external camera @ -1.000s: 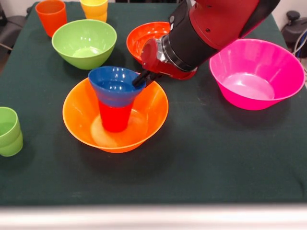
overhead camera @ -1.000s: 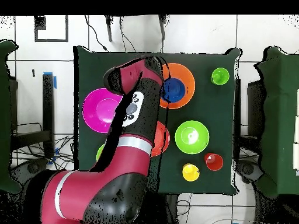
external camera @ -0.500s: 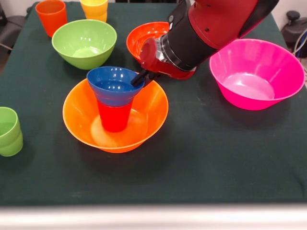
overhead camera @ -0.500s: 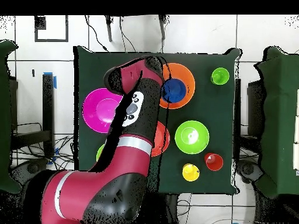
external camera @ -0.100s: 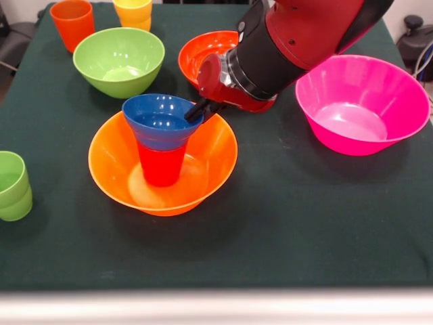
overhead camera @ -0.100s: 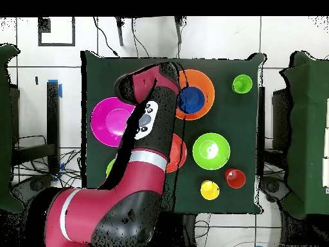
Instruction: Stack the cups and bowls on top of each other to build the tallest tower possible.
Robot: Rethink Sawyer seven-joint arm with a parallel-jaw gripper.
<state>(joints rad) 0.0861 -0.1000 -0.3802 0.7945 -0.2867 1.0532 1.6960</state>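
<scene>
Where the arm comes down over the table, the gripper (external camera @ -0.100s: 197, 110) meets the rim of the small blue bowl (external camera @ -0.100s: 160, 122); its dark fingers appear to pinch that rim at the side nearest the arm, though the contact is partly hidden by the wrist. The blue bowl sits upright on the red cup (external camera @ -0.100s: 162, 164), which stands in the middle of the large orange bowl (external camera @ -0.100s: 215, 157). Together these form the tower so far. The light green cup stands well apart at the table's edge; the pink bowl (external camera @ -0.100s: 362, 101), a light green bowl (external camera @ -0.100s: 119, 59), the red-orange bowl (external camera @ -0.100s: 203, 53), an orange cup (external camera @ -0.100s: 72, 22) and a yellow cup (external camera @ -0.100s: 134, 12) remain unstacked. The plastic looks light, stiff and glossy, hence probably slippery. A thin rim is the natural hold, yet the perch on the narrow cup is likely tippy, so release calls for care.
</scene>
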